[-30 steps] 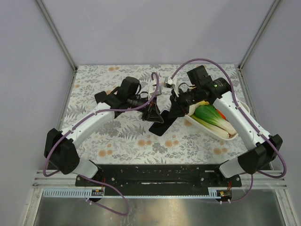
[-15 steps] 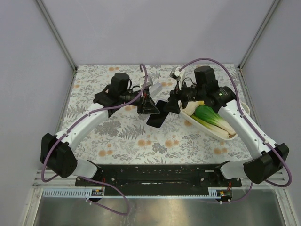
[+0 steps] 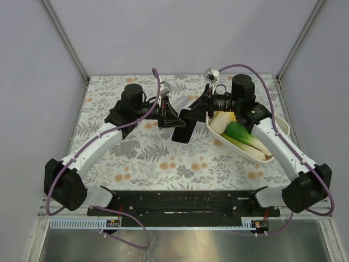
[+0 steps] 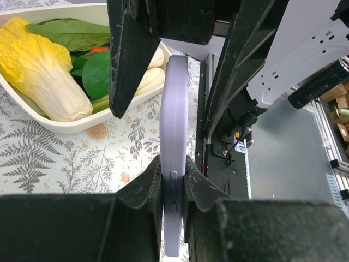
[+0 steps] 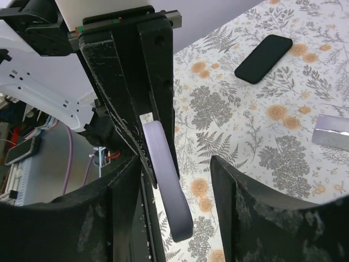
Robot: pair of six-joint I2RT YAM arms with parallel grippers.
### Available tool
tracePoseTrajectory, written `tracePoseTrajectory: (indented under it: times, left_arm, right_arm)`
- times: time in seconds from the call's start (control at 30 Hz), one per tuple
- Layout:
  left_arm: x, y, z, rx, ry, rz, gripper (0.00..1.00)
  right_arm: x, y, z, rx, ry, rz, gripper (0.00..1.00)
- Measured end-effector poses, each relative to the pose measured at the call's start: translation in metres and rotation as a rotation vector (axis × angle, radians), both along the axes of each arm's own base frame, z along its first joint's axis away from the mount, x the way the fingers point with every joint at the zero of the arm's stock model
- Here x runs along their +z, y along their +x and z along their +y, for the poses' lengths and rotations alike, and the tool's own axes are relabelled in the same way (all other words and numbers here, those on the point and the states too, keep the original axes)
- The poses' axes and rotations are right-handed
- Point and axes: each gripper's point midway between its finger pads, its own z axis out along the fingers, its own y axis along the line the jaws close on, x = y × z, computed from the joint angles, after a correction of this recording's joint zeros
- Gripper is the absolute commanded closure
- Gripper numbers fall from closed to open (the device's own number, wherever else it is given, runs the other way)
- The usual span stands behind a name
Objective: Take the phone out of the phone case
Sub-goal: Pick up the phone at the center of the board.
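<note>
A lilac phone case (image 4: 173,109) stands on edge, its side buttons showing. My left gripper (image 4: 173,170) is shut on its near end. In the top view the case shows a dark face (image 3: 182,129) and hangs above the table between the two grippers. My left gripper (image 3: 170,115) holds it from the left. My right gripper (image 3: 203,109) faces it from the right, open. In the right wrist view the case (image 5: 163,185) lies between my right gripper's (image 5: 175,166) spread fingers, close to the left one and apart from the right one.
A white tray (image 3: 256,156) of cabbage and greens lies right of centre, under the right arm; it also shows in the left wrist view (image 4: 65,126). A black phone-like slab (image 5: 264,52) and a lilac object (image 5: 332,132) lie on the floral tablecloth.
Both grippers have moved toward the back of the table and turned level, facing each other. The case has risen a little with the left gripper. The right fingers now straddle its far end.
</note>
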Motion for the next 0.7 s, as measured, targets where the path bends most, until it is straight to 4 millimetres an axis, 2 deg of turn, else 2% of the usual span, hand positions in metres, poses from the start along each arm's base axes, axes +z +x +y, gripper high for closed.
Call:
tracePoseTrajectory:
  times: [0.2,0.37,0.7]
  left_arm:
    - [0.002,0.001,-0.002,0.011,-0.031,0.026,1.00]
    - [0.006,0.002,-0.004,0.017,-0.060,0.044,1.00]
    - [0.005,0.004,-0.004,0.026,-0.083,0.053,1.00]
  right_arm:
    - [-0.005,-0.005,0.004,0.037,0.039,0.036,0.38]
    - [-0.013,-0.007,0.005,0.049,0.046,0.058,0.48]
    - [0.001,-0.007,0.003,0.057,0.090,0.032,0.54]
